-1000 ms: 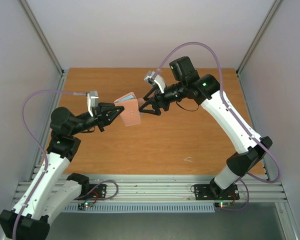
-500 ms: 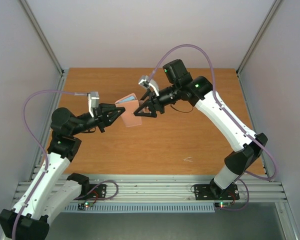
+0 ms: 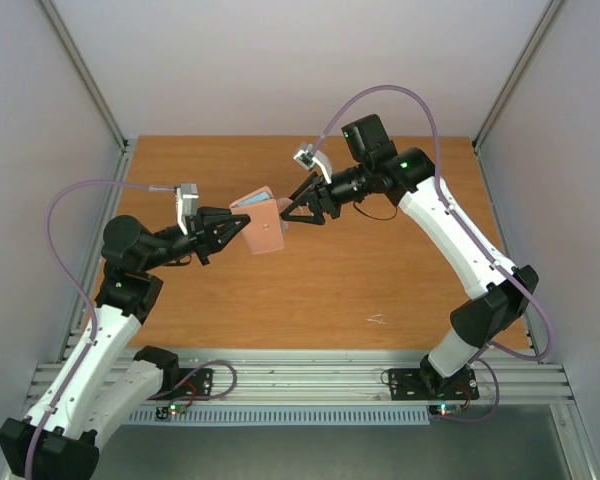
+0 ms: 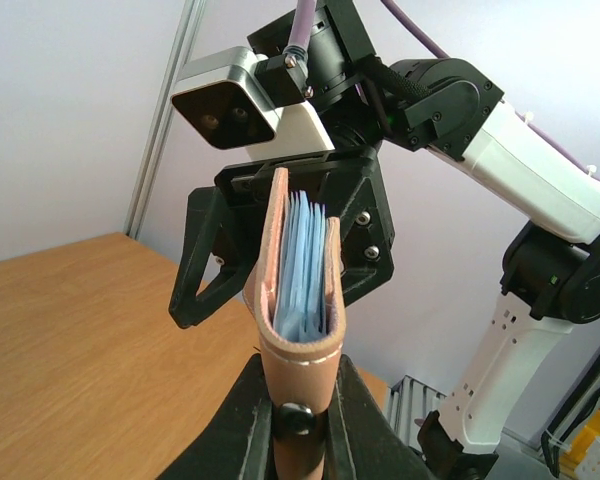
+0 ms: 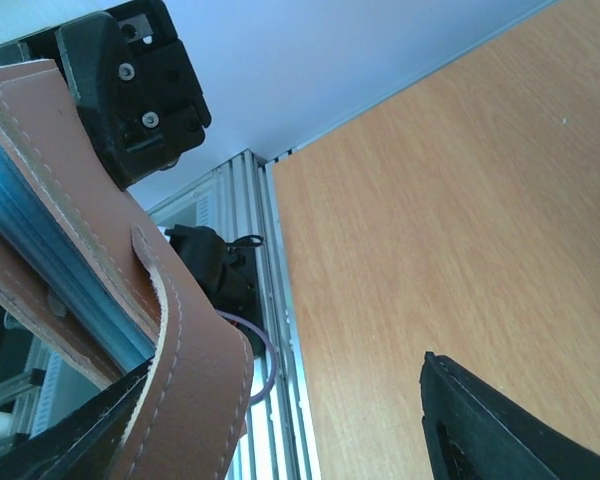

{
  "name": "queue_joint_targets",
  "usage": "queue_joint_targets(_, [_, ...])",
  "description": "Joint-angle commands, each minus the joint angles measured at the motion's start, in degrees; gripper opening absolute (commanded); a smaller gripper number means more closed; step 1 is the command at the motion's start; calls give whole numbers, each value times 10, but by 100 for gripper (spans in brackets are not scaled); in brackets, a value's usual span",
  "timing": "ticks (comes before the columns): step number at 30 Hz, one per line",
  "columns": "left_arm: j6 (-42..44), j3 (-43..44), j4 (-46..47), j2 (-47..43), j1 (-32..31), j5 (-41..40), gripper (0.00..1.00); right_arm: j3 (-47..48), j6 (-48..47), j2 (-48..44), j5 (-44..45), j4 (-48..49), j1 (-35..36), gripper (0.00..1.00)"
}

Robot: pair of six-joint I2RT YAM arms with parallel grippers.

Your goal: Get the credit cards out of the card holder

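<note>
The card holder is salmon-pink outside with a light blue lining. My left gripper is shut on its folded spine and holds it above the table. In the left wrist view the card holder stands upright between my fingers, its open edge away from me. Only light blue edges show inside; I cannot tell the credit cards apart. My right gripper is open at the holder's far edge. In the right wrist view the holder and its strap fill the left side by one finger; the other finger stands apart.
The orange-brown wooden table lies below both grippers. A small pale scrap lies near its front right. Aluminium rails run along the near edge, and grey walls close the sides and back.
My right gripper shifted left toward the holder, then drew back a little to the right. The left gripper and the holder have stayed in place.
</note>
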Motion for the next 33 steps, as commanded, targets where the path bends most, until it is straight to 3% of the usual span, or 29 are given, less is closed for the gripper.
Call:
queue_joint_targets(1, [-3,1,53,-7,-1,11,0,6,10,7,8,3,9,66])
queue_joint_targets(6, [-3,0,53,-6,-1,10,0,11,3,12,-71,3,23,76])
queue_joint_targets(8, [-3,0,50,-7,-1,8,0,13,1,16,-64,-9,26,77])
queue_joint_targets(14, [-3,-2,53,-4,-2,7,0,35,-4,27,-63,-23,62,68])
queue_joint_targets(16, [-3,-3,53,-4,-2,7,0,40,-4,28,-71,-20,68,61])
queue_joint_targets(25, [-2,-9,47,-10,-2,-2,0,39,-2,21,-100,-13,68,4])
queue_joint_targets(28, [1,-13,28,-15,-2,-31,2,29,11,10,-81,6,65,1])
queue_joint_targets(29, [3,-14,16,-17,-2,-59,12,23,26,5,-65,18,61,1])
queue_joint_targets(31, [7,-17,-20,-20,-2,-135,47,15,57,-3,-10,41,59,1])
queue_joint_targets(33, [11,-17,-65,-21,-1,-239,66,15,96,-8,88,56,58,1])
